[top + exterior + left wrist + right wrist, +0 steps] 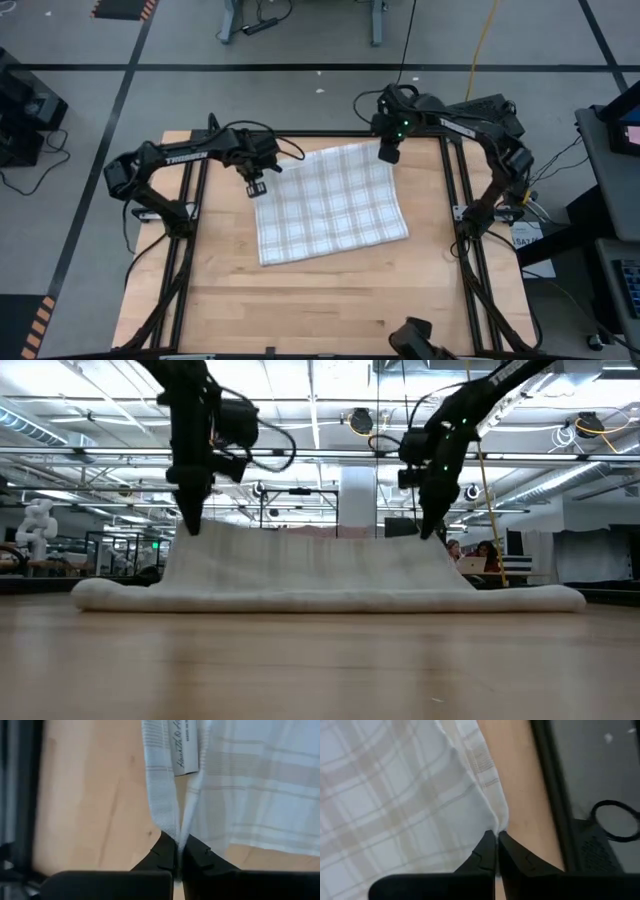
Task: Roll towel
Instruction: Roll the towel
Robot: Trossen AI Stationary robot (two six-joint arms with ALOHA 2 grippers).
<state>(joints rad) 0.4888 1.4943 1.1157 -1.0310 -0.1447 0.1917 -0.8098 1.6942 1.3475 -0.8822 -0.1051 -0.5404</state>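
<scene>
The left gripper [177, 851] and right gripper [496, 840] each pinch a far corner of the thin white grid-checked cloth towel [328, 203], lifting that edge while the rest lies flat on the pale wooden table [330, 310]. No roll looks formed yet, so the rolling remains. Behind lies a bright workshop hall.

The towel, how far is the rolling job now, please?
Done: the left claw and right claw each pinch a far corner of the towel. In hand: that edge is raised off the table, the rest lying flat. Left: all the rolling, no roll shows yet.
</scene>
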